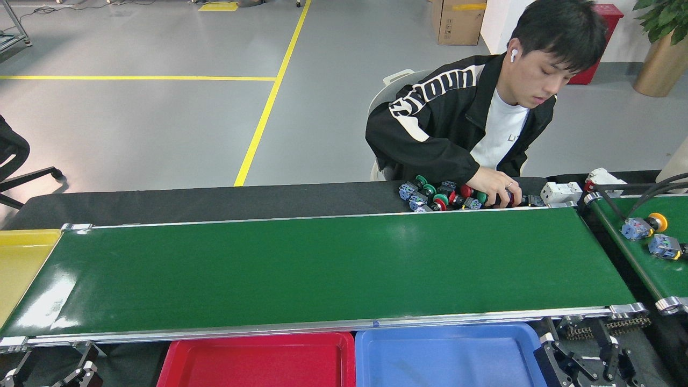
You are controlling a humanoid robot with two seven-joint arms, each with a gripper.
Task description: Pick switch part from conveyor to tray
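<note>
- Right hand (588, 364) – fingers spread, grasping nothing, low beside blue tray (446, 357).
- Left hand (48, 371) – open, grasping nothing.
- Switch parts (643, 226) on side belt (653, 269), beyond right hand; conveyor (322, 269) bare.

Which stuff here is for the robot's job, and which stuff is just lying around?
For the job: conveyor, switch parts on the small side belt, pile of switch parts by the person's hand, red tray, blue tray.

Just around: cardboard box, potted plant, yellow tray.
</note>
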